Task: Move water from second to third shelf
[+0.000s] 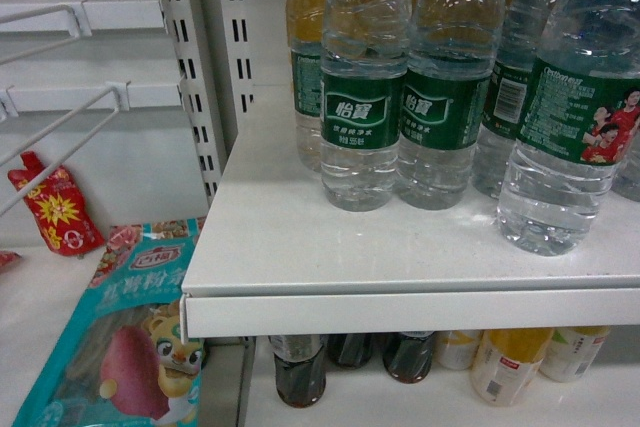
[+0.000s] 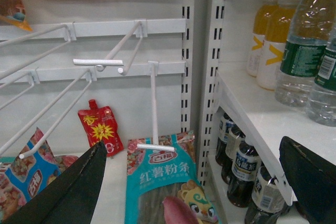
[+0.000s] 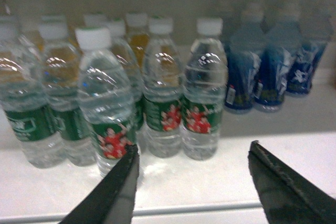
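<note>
Right gripper [image 3: 191, 182] spread wide, grasping nothing, near six green-labelled water bottles [image 3: 106, 106] and three blue-labelled bottles [image 3: 269, 72]; left gripper [image 2: 194, 182] likewise released.

The caps of the water bottles [image 1: 365, 77] are cut off by the head view's top edge. The dark bottles [image 1: 300, 367] beneath the shelf [image 1: 400, 247] are hidden above the shoulder. The right wrist view is blurred; the blue bottles' [image 3: 270, 72] labels cannot be read.

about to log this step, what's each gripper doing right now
left gripper: open, holding nothing
right gripper: open, holding nothing, facing the water bottles
</note>
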Tool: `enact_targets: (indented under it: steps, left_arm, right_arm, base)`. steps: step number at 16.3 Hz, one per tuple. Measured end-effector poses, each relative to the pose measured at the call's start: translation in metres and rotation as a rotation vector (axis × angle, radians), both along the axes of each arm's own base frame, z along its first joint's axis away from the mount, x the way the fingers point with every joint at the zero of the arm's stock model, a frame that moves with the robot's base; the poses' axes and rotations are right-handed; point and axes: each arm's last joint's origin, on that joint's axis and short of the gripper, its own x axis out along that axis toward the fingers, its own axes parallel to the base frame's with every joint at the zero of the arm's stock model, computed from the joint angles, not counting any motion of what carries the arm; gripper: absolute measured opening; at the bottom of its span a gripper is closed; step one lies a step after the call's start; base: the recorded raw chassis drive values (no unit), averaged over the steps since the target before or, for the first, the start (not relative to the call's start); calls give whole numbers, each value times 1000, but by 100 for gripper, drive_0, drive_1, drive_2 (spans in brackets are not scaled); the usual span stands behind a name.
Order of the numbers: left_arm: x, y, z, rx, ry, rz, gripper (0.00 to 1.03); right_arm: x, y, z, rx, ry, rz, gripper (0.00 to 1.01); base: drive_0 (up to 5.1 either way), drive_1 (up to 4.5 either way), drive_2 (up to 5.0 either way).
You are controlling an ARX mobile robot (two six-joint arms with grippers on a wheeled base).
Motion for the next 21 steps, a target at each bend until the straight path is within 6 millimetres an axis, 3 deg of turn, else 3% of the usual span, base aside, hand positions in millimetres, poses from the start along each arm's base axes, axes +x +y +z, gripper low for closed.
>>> enact_targets:
  steps: [5, 6, 11, 21]
  left_arm:
    - [0, 0, 0, 0, 0, -3, 98]
    - [0, 0, 0, 0, -1, -3, 98]
    - [0, 0, 0, 0, 0, -2, 98]
    - [0, 0, 0, 0, 0, -3, 98]
  right_arm:
    - [-22, -27, -23, -2, -30, -27, 5]
    - [-22, -26, -33, -6, -9, -4, 2]
    - [-36, -26, -53, -6, -14, -6, 2]
    - [-36, -26, -70, -6, -30, -7, 2]
  base:
    - [0, 0, 0]
    - [0, 0, 0]
    - [0, 0, 0]
    - [0, 0, 0]
